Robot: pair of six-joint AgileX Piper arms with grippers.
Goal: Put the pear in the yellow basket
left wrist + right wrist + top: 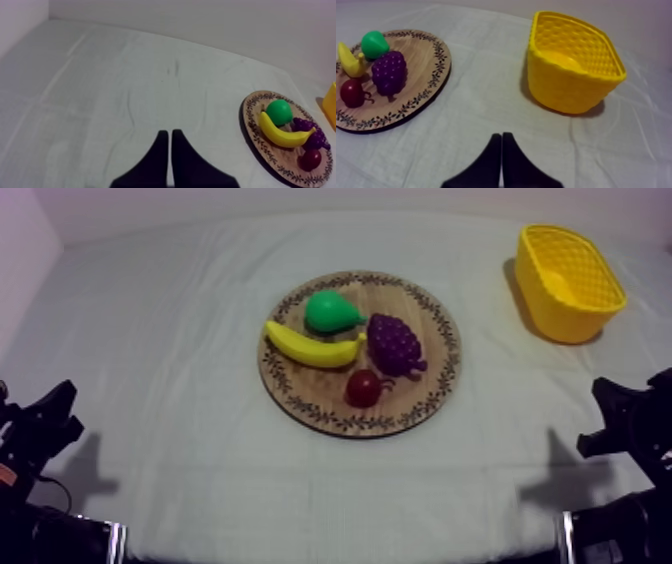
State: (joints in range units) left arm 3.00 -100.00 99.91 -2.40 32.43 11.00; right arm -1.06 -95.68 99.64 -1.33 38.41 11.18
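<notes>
A green pear [331, 311] lies on the far side of the round wooden board [420, 406] in mid-table, beside a yellow banana [311, 348]. The pear [279, 111] [374, 44] also appears in both wrist views on the board [253, 132] [431, 55]. The yellow basket [567, 282] [573, 62] stands empty at the far right. My left gripper [48, 416] [167, 135] rests shut at the near left, well away from the board. My right gripper [606, 413] [501, 137] rests shut at the near right, a short way in front of the basket.
A purple bunch of grapes [393, 343] and a small red fruit [364, 388] share the board with the pear. Open cloth lies between the board and the basket, and all along the table's front.
</notes>
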